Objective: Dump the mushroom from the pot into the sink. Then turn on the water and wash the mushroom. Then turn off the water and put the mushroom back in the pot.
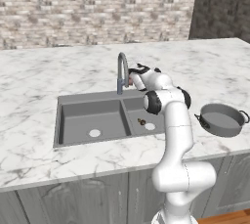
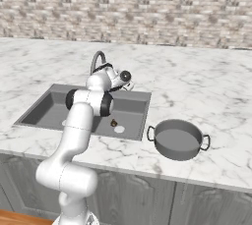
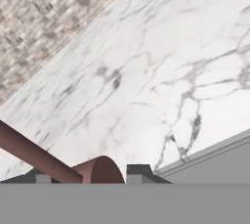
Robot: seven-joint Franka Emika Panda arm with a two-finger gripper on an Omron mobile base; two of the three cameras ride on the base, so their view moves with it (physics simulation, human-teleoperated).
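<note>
My fingers (image 1: 131, 77) are up at the tap (image 1: 121, 73), behind the sink (image 1: 73, 110), and I take the step in hand to be working the tap's lever, since the mushroom (image 1: 141, 121) already lies in the basin nearest my arm, below and on the near side of my fingers, just beside that basin's light drain (image 1: 150, 126). The pot (image 1: 223, 119) stands upright and empty on the table (image 1: 29, 81), well off to the side of my fingers, beyond the sink's edge. In the hand view a reddish-brown bar (image 3: 34, 154) runs slantwise just ahead of my fingertips (image 3: 139, 170), with a rounded reddish piece between them; I think this is the lever or the tap's base, though I cannot be sure which. Whether my fingers are spread or pressed together I cannot tell: only their tops show there, and in the base views the hand is too small and partly hidden by the spout. To do this step well, I judge I should keep the hand level with the lever and push it in a short, steady arc, not a jab, so the fingers do not slide off the thin bar. I should also keep my wrist clear of the spout. The spout should point over the basin holding the mushroom, or the water will miss it. The mushroom is tiny and sits near the drain, so a gentle flow seems safer than a hard one.
</note>
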